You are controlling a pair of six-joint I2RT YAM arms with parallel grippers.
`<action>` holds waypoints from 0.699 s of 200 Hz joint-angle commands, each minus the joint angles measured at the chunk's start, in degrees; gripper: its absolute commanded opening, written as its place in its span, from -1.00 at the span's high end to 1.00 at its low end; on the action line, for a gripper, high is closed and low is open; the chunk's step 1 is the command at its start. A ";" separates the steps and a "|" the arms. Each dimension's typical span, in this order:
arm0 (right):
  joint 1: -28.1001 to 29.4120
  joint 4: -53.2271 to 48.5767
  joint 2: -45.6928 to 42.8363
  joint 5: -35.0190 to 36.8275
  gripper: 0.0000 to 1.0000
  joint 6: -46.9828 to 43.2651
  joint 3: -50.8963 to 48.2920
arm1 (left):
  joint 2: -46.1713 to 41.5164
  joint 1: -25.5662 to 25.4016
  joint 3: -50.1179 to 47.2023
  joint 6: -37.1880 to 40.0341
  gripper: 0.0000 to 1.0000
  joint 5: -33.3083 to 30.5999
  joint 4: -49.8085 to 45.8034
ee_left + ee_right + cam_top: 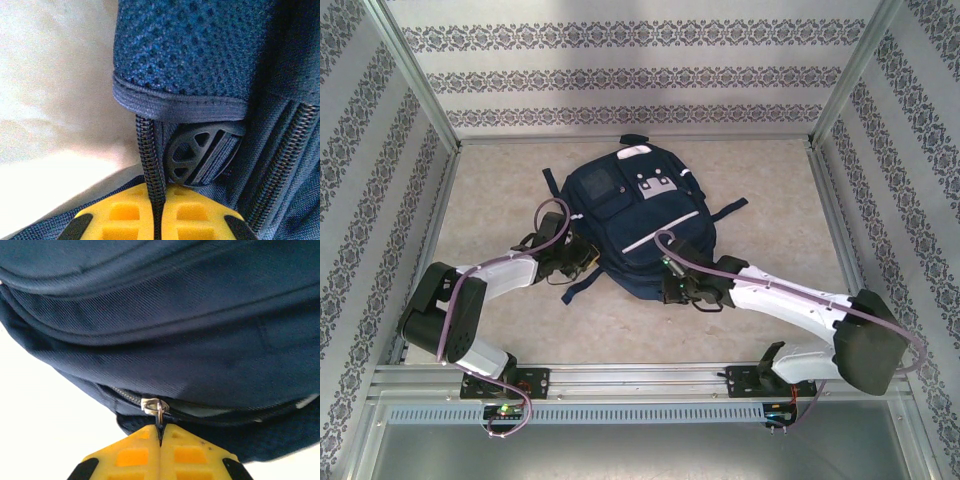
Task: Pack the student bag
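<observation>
The student bag lay flat in the middle of the top view on the beige table, front pockets up and its lower edge toward the arms. The step in hand looked to be working a zip. In the right wrist view the zip was shut to the left of the slider and gaped slightly to the right of it, showing something pale. Whether it was being opened or closed could not be told. To do it well, the pull should run along the line of the teeth rather than away from the cloth. It should go slowly, with the bag braced so it neither slid nor bunched ahead of the slider, since a slack, folded seam would likely jam it.

The right gripper, at the bottom centre of its own view, had its yellow fingers pressed together with no gap. They pinched the small metal zip pull hanging from the slider. The left gripper, at the bottom centre of the left wrist view, was likewise closed. Its fingers were clamped on a dark zip strip that came down from under the mesh pocket, just beside a round black buckle. That grip seemed to serve as the anchor.
</observation>
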 commanded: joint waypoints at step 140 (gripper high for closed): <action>7.70 16.88 15.71 -7.04 1.00 8.89 14.54 | -16.96 1.60 1.19 -5.56 -0.45 1.52 -23.96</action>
